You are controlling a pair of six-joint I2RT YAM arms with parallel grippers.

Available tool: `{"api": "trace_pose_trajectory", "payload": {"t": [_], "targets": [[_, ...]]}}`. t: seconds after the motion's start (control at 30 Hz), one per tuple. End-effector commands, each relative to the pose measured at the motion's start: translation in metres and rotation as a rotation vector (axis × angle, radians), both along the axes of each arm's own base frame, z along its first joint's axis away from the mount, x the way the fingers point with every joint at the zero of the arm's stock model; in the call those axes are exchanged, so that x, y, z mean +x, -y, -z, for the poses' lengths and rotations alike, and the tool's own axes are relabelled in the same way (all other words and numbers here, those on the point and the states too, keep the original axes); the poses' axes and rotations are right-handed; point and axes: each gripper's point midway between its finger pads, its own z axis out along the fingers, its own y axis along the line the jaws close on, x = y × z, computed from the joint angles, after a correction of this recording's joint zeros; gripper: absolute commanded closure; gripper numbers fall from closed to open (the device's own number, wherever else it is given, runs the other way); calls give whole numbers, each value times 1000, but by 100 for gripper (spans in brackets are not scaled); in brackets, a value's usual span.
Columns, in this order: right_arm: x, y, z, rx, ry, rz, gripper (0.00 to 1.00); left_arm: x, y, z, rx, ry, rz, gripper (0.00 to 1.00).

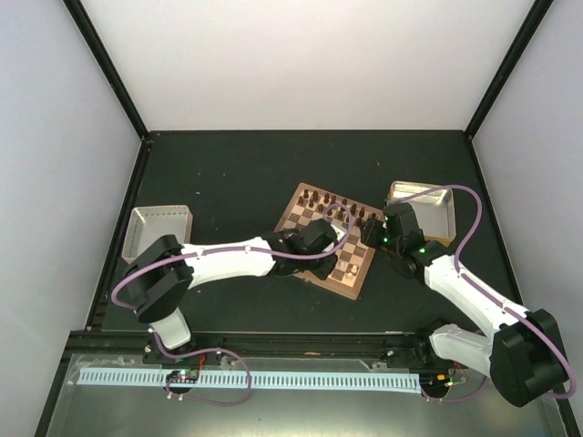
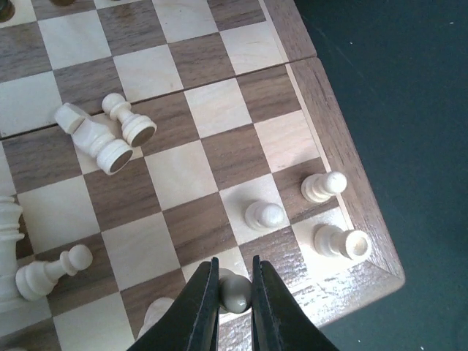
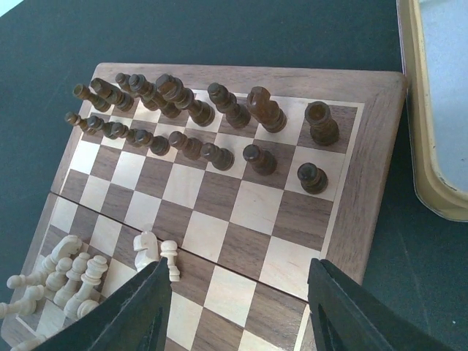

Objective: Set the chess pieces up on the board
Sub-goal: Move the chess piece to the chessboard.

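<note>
Cream pawn [image 2: 234, 291] pinched tight in the left jaws near a corner of the board [image 2: 344, 168]; right jaws hang wide apart, empty, above it

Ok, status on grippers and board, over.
Left gripper shut on cream pawn, board corner. Right gripper open. Dark pieces in two rows; some cream pieces toppled.
</note>
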Motion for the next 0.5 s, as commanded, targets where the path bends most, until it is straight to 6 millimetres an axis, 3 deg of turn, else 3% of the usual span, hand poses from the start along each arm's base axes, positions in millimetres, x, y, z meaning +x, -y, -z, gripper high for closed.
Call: {"api": "trace_pose_trajectory", "payload": {"t": [0.0, 0.47], "targets": [[2, 3, -3, 11, 21, 16, 47, 10, 12, -11, 29, 50, -5, 94], [3, 3, -2, 14, 16, 14, 47, 21, 22, 18, 88, 40, -30, 94]]}}
